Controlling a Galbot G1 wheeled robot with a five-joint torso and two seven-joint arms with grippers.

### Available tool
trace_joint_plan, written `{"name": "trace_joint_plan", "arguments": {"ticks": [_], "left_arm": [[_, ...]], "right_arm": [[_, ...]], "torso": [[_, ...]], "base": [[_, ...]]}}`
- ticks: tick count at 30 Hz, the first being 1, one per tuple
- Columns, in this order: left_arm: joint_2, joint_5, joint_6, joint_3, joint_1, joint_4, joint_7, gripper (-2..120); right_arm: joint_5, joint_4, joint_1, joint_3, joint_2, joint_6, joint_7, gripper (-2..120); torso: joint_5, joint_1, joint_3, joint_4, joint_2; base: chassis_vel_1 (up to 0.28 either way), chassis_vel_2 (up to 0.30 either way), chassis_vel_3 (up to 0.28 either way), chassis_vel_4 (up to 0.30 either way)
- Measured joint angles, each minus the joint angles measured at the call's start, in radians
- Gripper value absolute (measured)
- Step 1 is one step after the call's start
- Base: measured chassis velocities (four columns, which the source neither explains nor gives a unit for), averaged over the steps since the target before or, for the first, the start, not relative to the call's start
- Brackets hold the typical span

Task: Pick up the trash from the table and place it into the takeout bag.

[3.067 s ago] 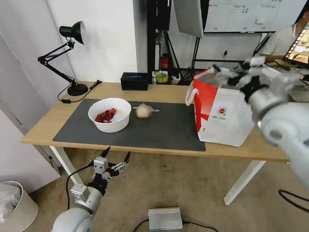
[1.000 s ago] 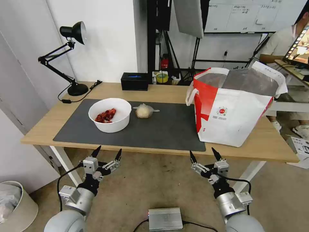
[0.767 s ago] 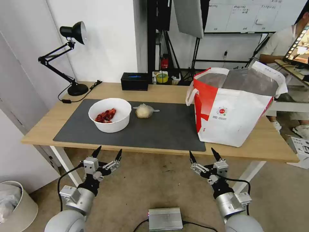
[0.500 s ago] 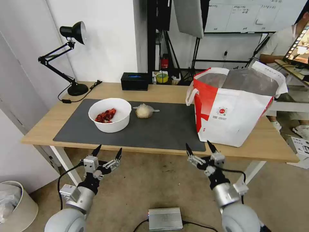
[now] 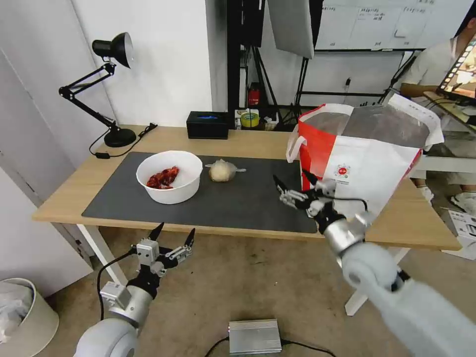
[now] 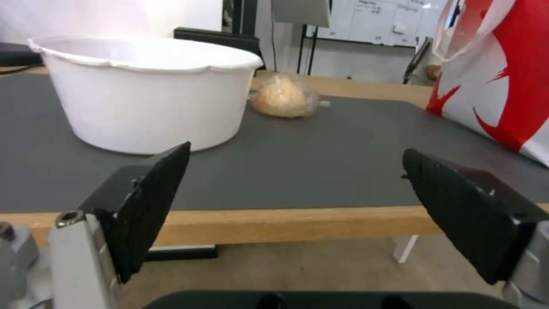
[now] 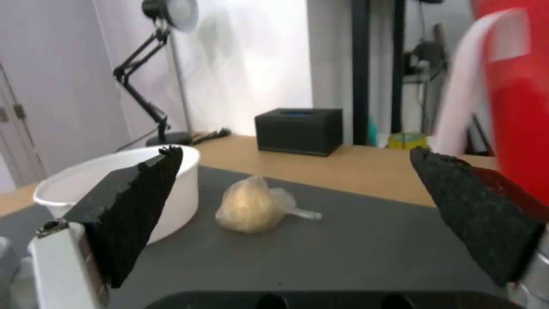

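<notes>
Clear bag with beige lump (image 5: 222, 171): rounded, crinkled film, twisted tail pointing toward the takeout bag (image 5: 362, 168); lies on the dark grey mat (image 5: 248, 201) of the table (image 5: 74, 191), just beside the white round bowl (image 5: 169, 177), which holds red scraps. Takeout bag stands upright at the mat's right end, foil lining exposed. Right gripper (image 5: 296, 186) over the mat, fingers spread, empty. Left gripper (image 5: 172, 239) below the table edge, likewise spread

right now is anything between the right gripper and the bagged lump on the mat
Nothing visible. The right gripper hangs open over the dark mat, and bare mat lies between it and the clear bag with beige lump. The white bowl sits off to the side.
</notes>
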Motion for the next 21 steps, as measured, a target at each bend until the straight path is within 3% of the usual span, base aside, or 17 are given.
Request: {"name": "trace_joint_plan", "arguments": {"ticks": [8, 11, 21], "left_arm": [[-0.016, 0.002, 0.000, -0.012, 0.006, -0.002, -0.001, 100], [-0.023, 0.006, 0.000, -0.023, 0.016, -0.003, -0.001, 100], [-0.034, 0.015, 0.000, -0.031, 0.024, 0.004, -0.002, 100]], "right_arm": [[0.042, -0.200, 0.241, -0.179, 0.090, -0.047, -0.012, 100], [0.068, -0.300, 0.374, -0.263, 0.143, -0.107, -0.009, 100], [0.071, -0.486, 0.545, -0.368, 0.269, -0.269, -0.015, 100]], "torso": [[0.0004, 0.000, 0.000, -0.0001, 0.000], [0.0001, 0.000, 0.000, -0.0001, 0.000], [0.0000, 0.000, 0.000, 0.0000, 0.000]], "base": [[0.000, 0.000, 0.000, 0.000], [0.000, 0.000, 0.000, 0.000], [0.000, 0.000, 0.000, 0.000]]}}
